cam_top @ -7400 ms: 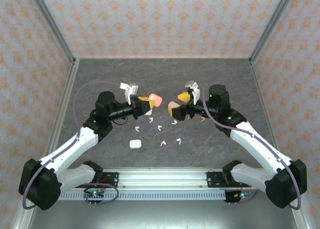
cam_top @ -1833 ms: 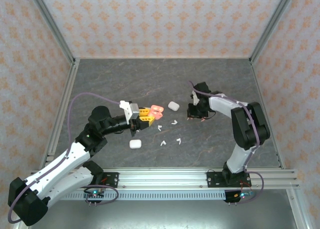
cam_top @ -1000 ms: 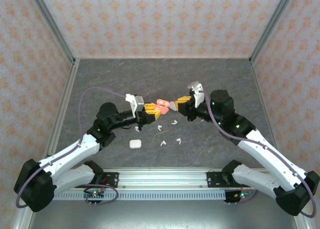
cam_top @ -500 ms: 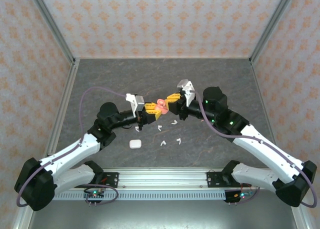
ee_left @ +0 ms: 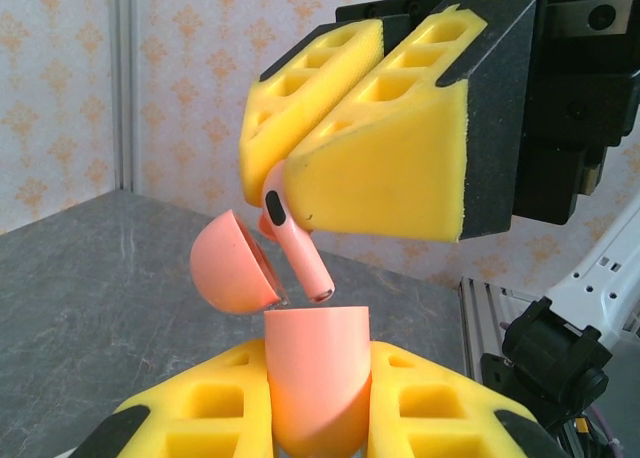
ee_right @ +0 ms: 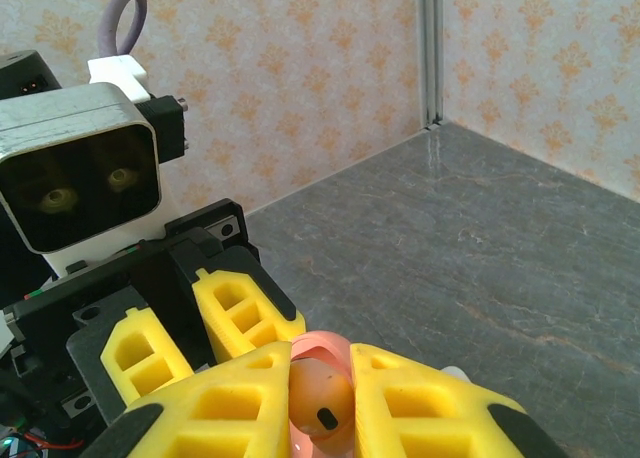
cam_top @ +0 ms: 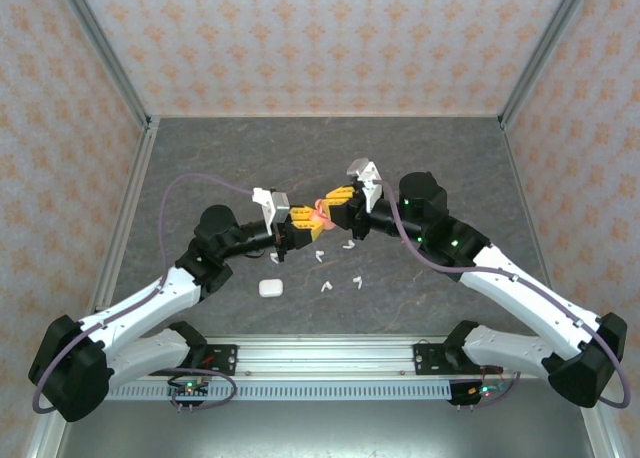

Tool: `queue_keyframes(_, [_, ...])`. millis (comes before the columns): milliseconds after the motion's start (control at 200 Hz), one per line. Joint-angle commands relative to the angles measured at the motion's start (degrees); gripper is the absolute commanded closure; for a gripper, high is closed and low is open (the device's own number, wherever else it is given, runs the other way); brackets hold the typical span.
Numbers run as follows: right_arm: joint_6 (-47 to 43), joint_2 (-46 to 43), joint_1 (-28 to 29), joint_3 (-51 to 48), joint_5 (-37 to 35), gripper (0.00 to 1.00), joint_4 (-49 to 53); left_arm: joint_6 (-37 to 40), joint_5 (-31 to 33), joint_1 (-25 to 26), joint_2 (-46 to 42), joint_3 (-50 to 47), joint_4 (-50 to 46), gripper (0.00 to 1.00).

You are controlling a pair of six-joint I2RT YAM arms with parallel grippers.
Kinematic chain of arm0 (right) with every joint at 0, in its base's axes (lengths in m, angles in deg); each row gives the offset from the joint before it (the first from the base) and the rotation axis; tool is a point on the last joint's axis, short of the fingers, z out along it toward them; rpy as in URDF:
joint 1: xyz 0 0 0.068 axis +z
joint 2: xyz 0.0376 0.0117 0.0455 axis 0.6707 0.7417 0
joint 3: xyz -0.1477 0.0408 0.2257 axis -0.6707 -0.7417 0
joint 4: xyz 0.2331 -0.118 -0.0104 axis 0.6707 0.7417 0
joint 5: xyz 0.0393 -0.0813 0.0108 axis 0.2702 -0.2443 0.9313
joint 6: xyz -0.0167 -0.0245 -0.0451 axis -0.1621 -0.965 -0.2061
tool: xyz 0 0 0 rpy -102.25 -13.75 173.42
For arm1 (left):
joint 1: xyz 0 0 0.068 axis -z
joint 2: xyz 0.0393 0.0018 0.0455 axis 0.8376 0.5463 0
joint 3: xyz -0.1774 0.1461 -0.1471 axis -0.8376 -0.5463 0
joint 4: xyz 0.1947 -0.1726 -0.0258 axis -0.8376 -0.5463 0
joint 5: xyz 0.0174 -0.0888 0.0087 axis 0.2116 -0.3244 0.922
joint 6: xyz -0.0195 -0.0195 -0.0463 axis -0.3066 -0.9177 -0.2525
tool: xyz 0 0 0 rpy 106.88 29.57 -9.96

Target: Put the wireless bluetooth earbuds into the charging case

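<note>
The left gripper [cam_top: 303, 225] is clenched on a coral-pink charging case [ee_left: 318, 378], holding it upright above the desk [cam_top: 420, 158] with its lid [ee_left: 232, 276] hinged back. Just above it, the right gripper [cam_top: 337, 206] pinches a coral-pink earbud [ee_left: 298, 246], its stem angled down over the case's mouth, not yet inside. Several white earbuds [cam_top: 349, 244] and a white case [cam_top: 270, 288] lie on the desk beneath.
</note>
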Motion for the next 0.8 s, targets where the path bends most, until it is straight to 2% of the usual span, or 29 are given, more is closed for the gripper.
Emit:
queue_keyframes(0, [0.6,-0.4,0.4,0.7,1.3,0.82,-1.1,0.4,-0.6,0.5,-1.3,1.9,1.9,1.0])
queue_keyframes(796, [1.6,0.2,0.4,0.8,6.6,0.82,2.2,0.1,0.3,0.6,-2.6,1.5,2.5,1.0])
